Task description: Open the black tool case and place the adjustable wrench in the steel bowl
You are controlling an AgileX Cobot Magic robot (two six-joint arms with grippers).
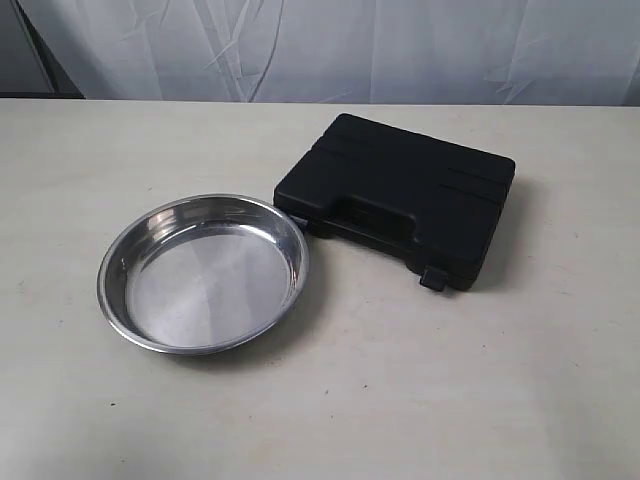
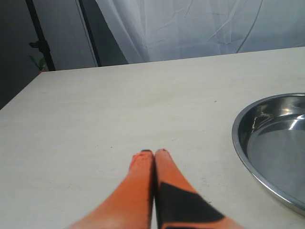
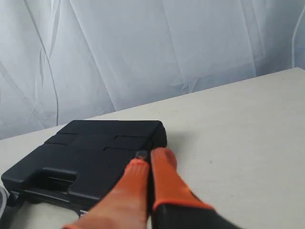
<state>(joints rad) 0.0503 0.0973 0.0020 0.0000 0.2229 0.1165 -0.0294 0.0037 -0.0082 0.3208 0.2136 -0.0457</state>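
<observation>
The black tool case [image 1: 400,195] lies closed on the table, its handle side toward the front, with a latch [image 1: 434,278] sticking out at its near right corner. Touching its left corner sits the steel bowl [image 1: 204,272], holding nothing. The adjustable wrench is hidden. Neither gripper shows in the exterior view. My left gripper [image 2: 153,153] is shut, orange fingers pressed together over bare table, the steel bowl [image 2: 271,143] off to one side. My right gripper [image 3: 150,158] is shut with nothing in it, held up in front of the black tool case [image 3: 90,152].
A pale table [image 1: 450,400] carries everything, with a white curtain [image 1: 330,45] behind its far edge. A dark stand [image 2: 40,38] rises past the table corner in the left wrist view.
</observation>
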